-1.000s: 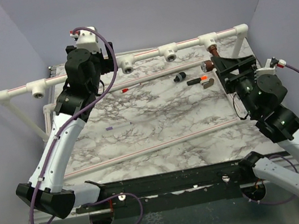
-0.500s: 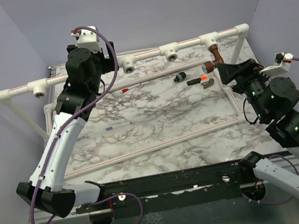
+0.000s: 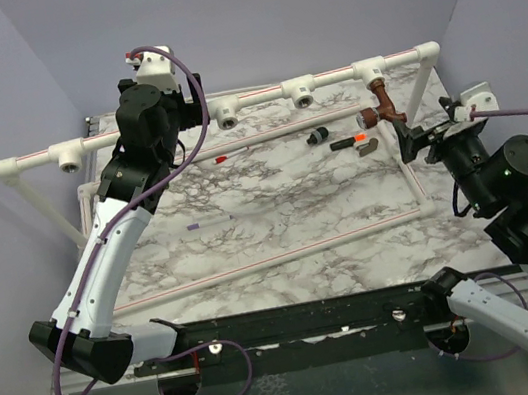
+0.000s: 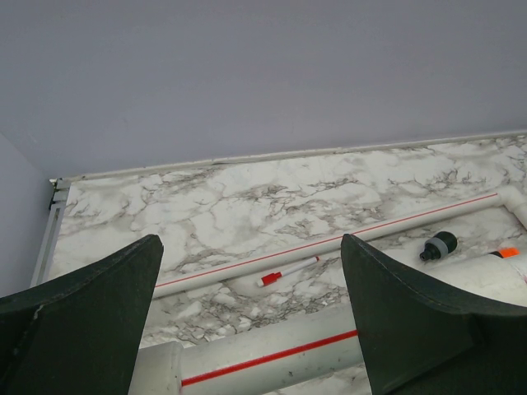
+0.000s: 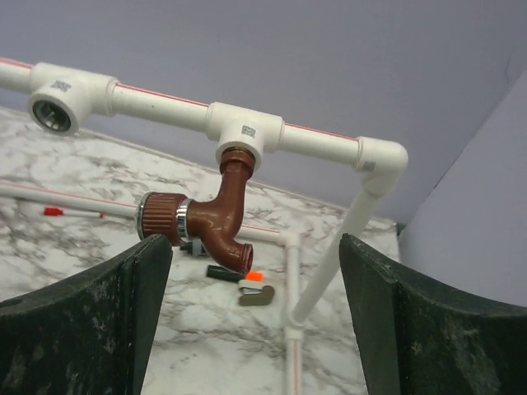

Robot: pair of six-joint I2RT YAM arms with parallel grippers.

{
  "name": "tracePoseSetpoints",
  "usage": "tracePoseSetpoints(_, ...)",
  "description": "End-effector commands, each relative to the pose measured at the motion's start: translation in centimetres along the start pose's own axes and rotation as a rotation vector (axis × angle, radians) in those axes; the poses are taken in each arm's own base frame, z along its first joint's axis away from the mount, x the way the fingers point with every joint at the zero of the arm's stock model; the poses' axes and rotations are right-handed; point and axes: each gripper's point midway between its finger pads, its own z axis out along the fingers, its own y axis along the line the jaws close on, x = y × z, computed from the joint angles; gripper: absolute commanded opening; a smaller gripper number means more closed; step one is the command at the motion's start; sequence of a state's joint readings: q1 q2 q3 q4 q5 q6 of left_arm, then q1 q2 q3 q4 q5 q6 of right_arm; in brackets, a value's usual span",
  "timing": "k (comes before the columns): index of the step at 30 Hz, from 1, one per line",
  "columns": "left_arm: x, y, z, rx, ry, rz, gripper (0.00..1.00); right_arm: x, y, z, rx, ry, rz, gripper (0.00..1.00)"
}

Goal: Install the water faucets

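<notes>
Our right gripper (image 5: 255, 329) stands with its two dark fingers (image 5: 90, 321) spread wide and nothing between them. In the wrist view the gap frames the reddish-brown faucet (image 5: 221, 216), which is clear of both fingers, higher in the frame and left of centre. The faucet's upper end sits in a white T-fitting (image 5: 244, 130) of the raised pipe rail (image 3: 257, 95). Its spout turns down and its silvery-ringed cap faces the left of the frame.

Under the spout we see open marble table (image 3: 277, 215), where only a black-and-orange piece (image 5: 235, 274) and a grey piece (image 5: 257, 295) lie. Toward the right of the frame the room is tighter: the rail's elbow (image 5: 380, 156) drops a slanting leg down toward the right finger, with the purple wall just beyond.

In the top view the right arm rises from the lower right corner and folds sharply, and its wrist points up-left at the faucet.

Our left gripper (image 4: 251, 329) is likewise spread and empty, poised just over the rail (its fingers are partly hidden under the wrist in the top view). Beyond it lie a red-capped pen (image 4: 286, 270) and a small black fitting (image 4: 436, 246), then bare marble back to the far edge. The left arm stretches diagonally from the lower left corner up to the rail at upper left.
</notes>
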State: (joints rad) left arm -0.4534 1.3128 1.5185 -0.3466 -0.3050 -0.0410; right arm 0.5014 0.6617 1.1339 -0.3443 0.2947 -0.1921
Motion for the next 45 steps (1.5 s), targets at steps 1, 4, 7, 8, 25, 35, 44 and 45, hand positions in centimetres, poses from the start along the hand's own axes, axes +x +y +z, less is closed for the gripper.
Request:
tracePoseSetpoints(1,8.9,-3.4,0.2,0.141,0.290,0.089,0.91,-0.4,0.3,-0.4,-0.125,-0.001,-0.413,0.87)
tracePoseSetpoints(4,8.9,-3.5,0.2,0.143,0.291,0.087,0.91,0.8,0.9,-0.4,-0.213,0.049,-0.598,0.88)
tracePoseSetpoints(7,8.9,-3.5,0.2,0.144,0.291,0.086,0.91,2.3,1.6,-0.4,-0.303,0.073,-0.768,0.87)
tracePoseSetpoints(8,9.0,-3.6,0.3,0.146,0.293,0.086,0.91,2.6,1.6,-0.4,-0.314,0.072,-0.816,0.87)
tracePoseSetpoints(25,9.0,-3.5,0.2,0.148,0.293,0.089,0.91,4.3,0.7,5.6,-0.118,-0.026,-1.335,0.88)
tracePoseSetpoints(35,9.0,-3.6,0.2,0.150,0.294,0.089,0.91,4.1,0.5,7.5,0.015,-0.073,-1.322,0.75)
tracePoseSetpoints(44,9.1,-3.7,0.3,0.152,0.297,0.088,0.91,4.9,1.1,7.7,0.007,-0.064,-1.159,0.19)
tracePoseSetpoints(45,9.1,-3.6,0.2,0.150,0.296,0.089,0.91,4.9,1.0,7.7,0.013,-0.062,-1.122,0.10)
